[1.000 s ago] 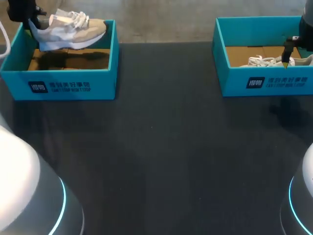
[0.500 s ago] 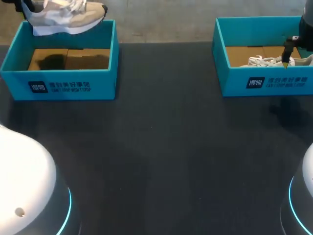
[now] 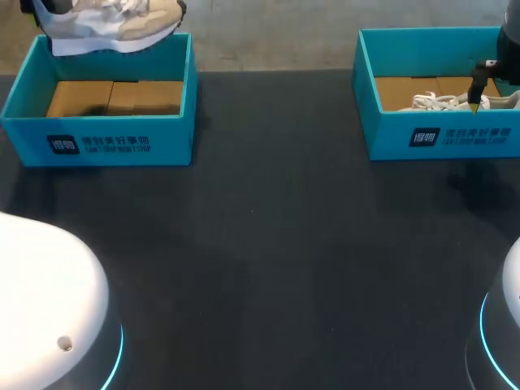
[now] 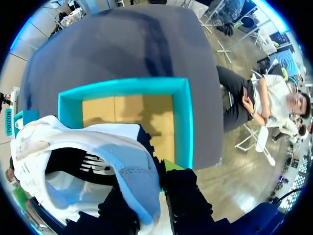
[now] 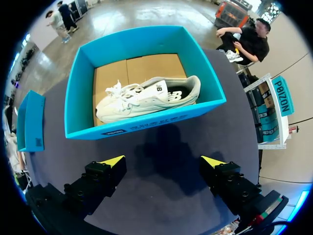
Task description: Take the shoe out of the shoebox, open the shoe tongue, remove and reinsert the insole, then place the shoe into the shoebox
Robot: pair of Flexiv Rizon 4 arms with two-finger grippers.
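The left arm hangs above the left shoebox [image 3: 106, 134], its left pincer [image 4: 146, 183] clamped on the heel of the shoe [image 3: 114, 28]. The shoe floats sole-down over that box's far wall. The right pincer [image 5: 164, 160] hovers spread wide and empty over the counter [image 3: 268, 244], well apart from the left shoebox, before the right shoebox [image 3: 439, 134], which holds a second shoe [image 5: 146, 98]. The head view cuts off the lifted shoe's upper; in the wrist view, its heel hides one fingertip. Since a second ago the shoe has risen clear of the left shoebox; the right arm has not moved.
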